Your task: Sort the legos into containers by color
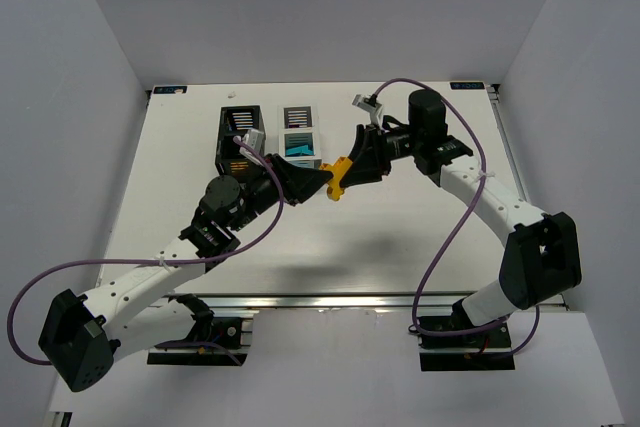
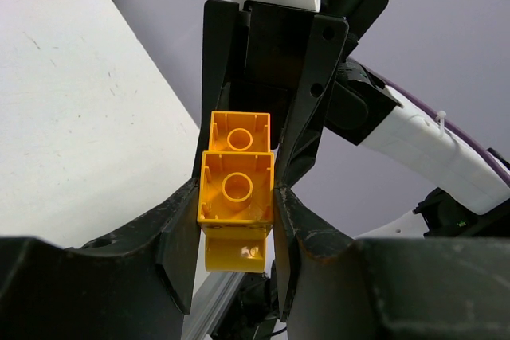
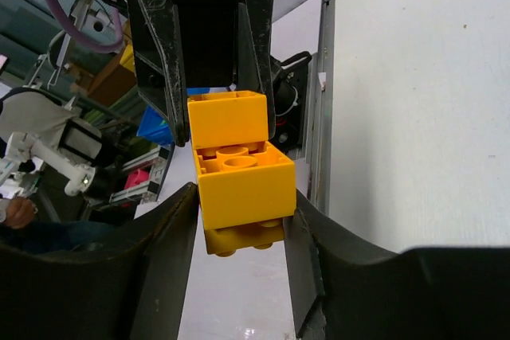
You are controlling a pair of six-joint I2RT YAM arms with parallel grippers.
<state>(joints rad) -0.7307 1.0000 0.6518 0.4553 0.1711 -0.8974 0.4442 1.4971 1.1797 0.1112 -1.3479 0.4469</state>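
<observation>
A yellow-orange lego (image 1: 340, 178), made of joined bricks, hangs above the table's middle between both grippers. My left gripper (image 1: 325, 183) is shut on one end of it; in the left wrist view its pads press both sides of the brick (image 2: 236, 190). My right gripper (image 1: 353, 169) comes from the opposite side, and its jaws lie against the sides of the other end (image 3: 243, 185). The black container (image 1: 240, 119) and the white container (image 1: 296, 113) stand side by side behind the left gripper. Something teal shows in the white one.
The right arm's purple cable (image 1: 455, 217) loops over the table's right half. The left arm's wrist (image 1: 220, 202) sits in front of the black container. The table's near edge rail (image 1: 330, 299) runs between the arm bases.
</observation>
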